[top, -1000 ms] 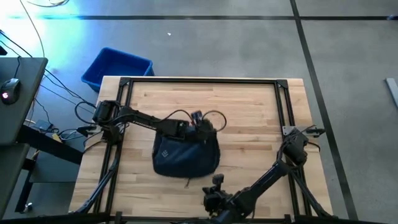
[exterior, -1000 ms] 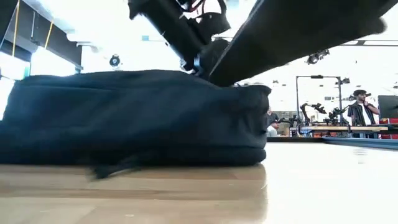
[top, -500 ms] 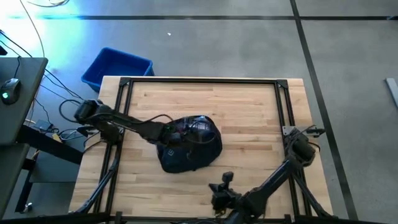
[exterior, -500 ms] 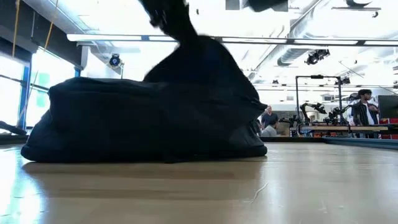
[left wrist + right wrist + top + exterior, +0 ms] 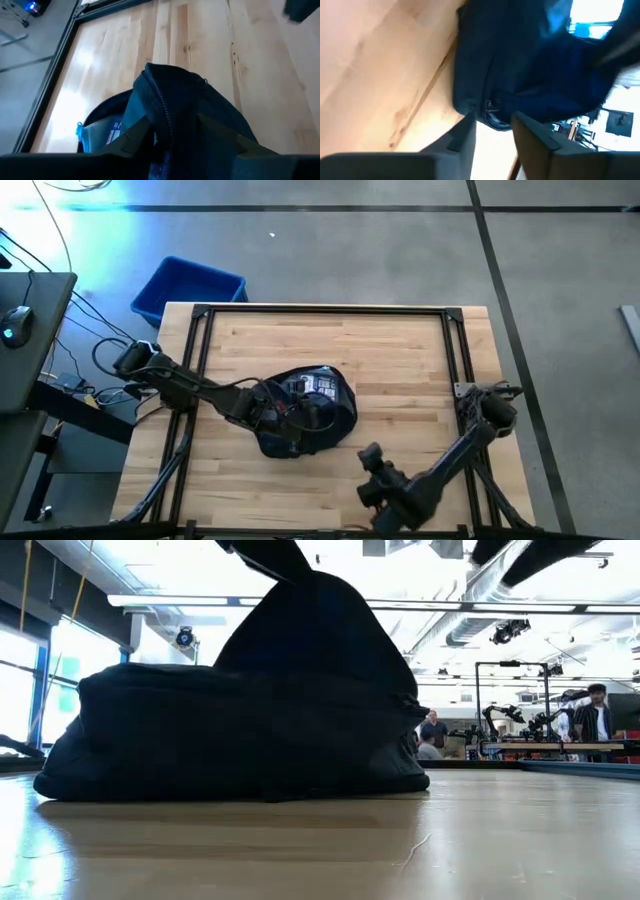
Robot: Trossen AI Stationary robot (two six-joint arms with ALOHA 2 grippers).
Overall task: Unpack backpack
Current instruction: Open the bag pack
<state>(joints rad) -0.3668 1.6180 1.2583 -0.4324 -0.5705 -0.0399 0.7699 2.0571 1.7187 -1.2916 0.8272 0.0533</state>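
The dark navy backpack (image 5: 322, 428) lies on its back at the table's middle. Its zipped front flap is pulled up into a peak (image 5: 305, 610), and pale and blue contents (image 5: 316, 384) show in the open mouth. My left gripper (image 5: 263, 408) reaches in from the table's left and is shut on that flap (image 5: 200, 110). My right gripper (image 5: 369, 452) hovers open to the right of the backpack's near end, clear of it. In the right wrist view the backpack (image 5: 530, 65) and a zip pull (image 5: 490, 105) lie beyond its fingers (image 5: 465, 135). My left gripper pinches the flap's zip edge (image 5: 161, 102) between its two fingers (image 5: 134, 139). It comes slanting down from the table's left. The flap stands lifted and drawn up into a tent, while the backpack's body rests on the table (image 5: 230, 795).
A blue plastic bin (image 5: 188, 288) stands on the floor beyond the table's far left corner. A desk with a mouse (image 5: 14, 326) is at the left. Bare wood (image 5: 400, 370) lies to the backpack's right and far side. People stand in the room behind (image 5: 592, 715).
My left gripper has drawn back toward the table's left and near side and risen. It has pulled the backpack's flap up and open, so the contents now show. The backpack has turned a little. My right gripper has lifted and moved right, away from the backpack's near end.
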